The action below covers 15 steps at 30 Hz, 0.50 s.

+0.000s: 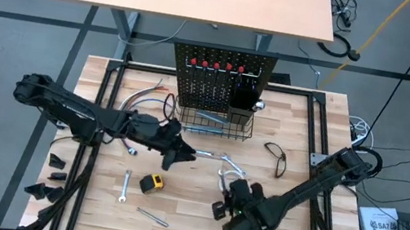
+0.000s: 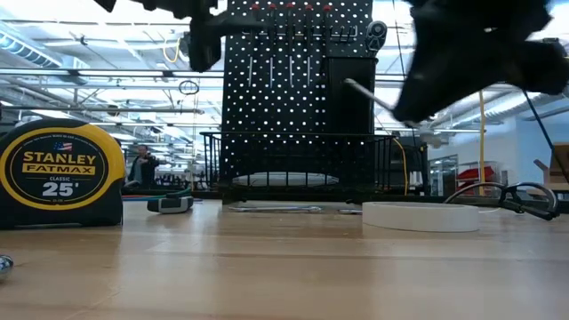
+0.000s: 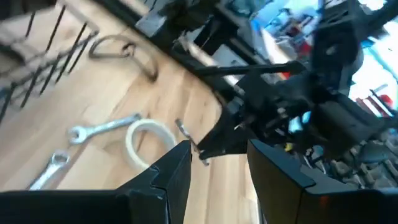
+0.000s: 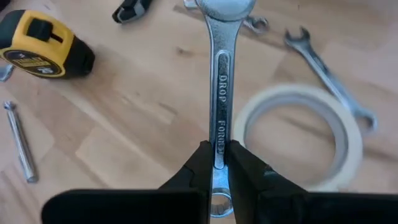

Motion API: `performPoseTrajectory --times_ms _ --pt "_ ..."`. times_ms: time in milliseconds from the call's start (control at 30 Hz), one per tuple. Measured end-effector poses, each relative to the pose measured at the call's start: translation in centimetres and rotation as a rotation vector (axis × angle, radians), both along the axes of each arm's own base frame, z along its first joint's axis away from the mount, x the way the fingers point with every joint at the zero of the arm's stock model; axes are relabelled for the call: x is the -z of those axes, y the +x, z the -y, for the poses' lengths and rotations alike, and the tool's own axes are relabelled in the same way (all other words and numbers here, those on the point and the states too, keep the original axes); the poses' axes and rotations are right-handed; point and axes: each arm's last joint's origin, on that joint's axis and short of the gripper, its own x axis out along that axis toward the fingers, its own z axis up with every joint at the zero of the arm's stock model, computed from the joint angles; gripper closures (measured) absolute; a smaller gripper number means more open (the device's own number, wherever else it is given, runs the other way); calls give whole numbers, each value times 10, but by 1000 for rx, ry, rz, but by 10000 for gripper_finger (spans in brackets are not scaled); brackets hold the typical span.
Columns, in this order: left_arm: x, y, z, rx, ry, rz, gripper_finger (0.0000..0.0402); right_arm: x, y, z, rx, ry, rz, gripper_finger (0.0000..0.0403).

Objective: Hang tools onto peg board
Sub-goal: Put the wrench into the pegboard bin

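Tools lie all over my wooden table (image 1: pixel 94 188), and the peg board (image 1: pixel 219 80) stands upright at the far edge with red-handled screwdrivers (image 1: pixel 217 66) already hung along its top row. A lot is hard for me to see. From above, my right gripper (image 1: pixel 235 192) is a dark lump and I cannot make out its fingers there. In the low view both arms are cut off at the top, so only dark shapes show. In my left wrist view the other arm is blurry.

My right wrist view helps most. There the right gripper (image 4: pixel 217 163) is clamped tight on a silver wrench (image 4: pixel 221 93), pinching its shaft near one end. The wrench sticks straight out over the white tape roll (image 4: pixel 298 134) and I cannot tell if it touches the roll.

My left gripper (image 3: pixel 219 165) has its fingers parted about halfway, with nothing between them. It hangs near the front of the wire basket (image 1: pixel 216 123) at the foot of the board.

The yellow tape measure (image 1: pixel 151 182) sits on the wood between my two arms. Two more wrenches (image 3: pixel 93 129) lie beside the tape roll.
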Motion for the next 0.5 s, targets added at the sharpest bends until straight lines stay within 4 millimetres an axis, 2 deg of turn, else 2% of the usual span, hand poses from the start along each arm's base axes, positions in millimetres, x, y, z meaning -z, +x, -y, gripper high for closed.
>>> performPoseTrajectory --times_ms 233,500 --pt "22 12 -3 -195 -157 -96 242 -3 26 26 -66 -59 -7 380" --pt "44 22 -3 -262 -241 -183 242 -6 44 43 -139 -98 9 380"
